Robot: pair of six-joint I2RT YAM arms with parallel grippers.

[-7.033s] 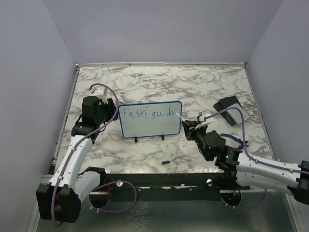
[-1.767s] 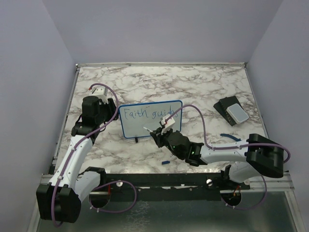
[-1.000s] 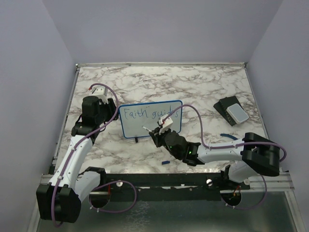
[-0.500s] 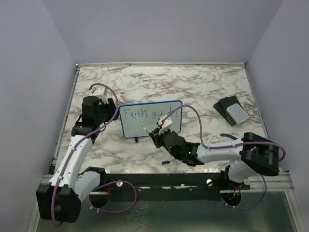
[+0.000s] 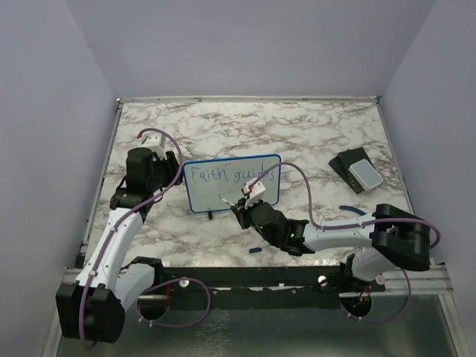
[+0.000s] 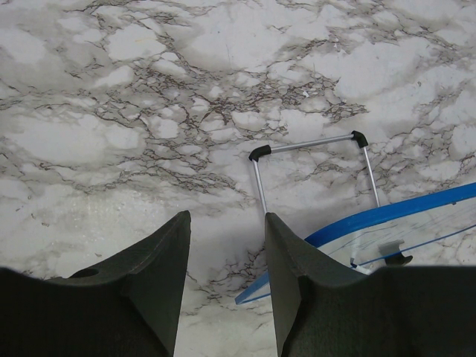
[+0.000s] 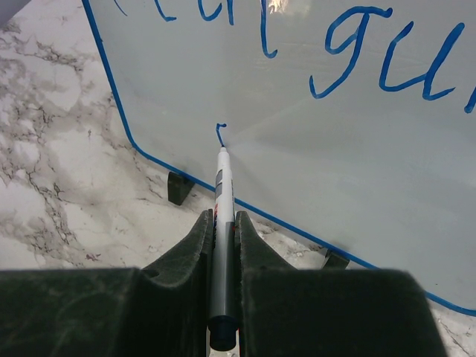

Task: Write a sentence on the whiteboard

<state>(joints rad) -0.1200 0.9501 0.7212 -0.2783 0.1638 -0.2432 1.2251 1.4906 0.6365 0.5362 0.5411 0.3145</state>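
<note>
Marker in nearly closed right tool, tip on whiteboard.

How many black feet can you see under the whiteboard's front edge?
2. One foot sits under the whiteboard left of the marker; the other foot is further right. None seems hidden.

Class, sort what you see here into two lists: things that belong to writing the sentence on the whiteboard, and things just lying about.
Part of the job:
- whiteboard
- sentence, in blue ink
- marker, tip at the board
- right gripper, holding the marker

Lying about:
- dark block with grey pad, far right
- small blue piece in front of the board
- blue strip by the right arm
</note>
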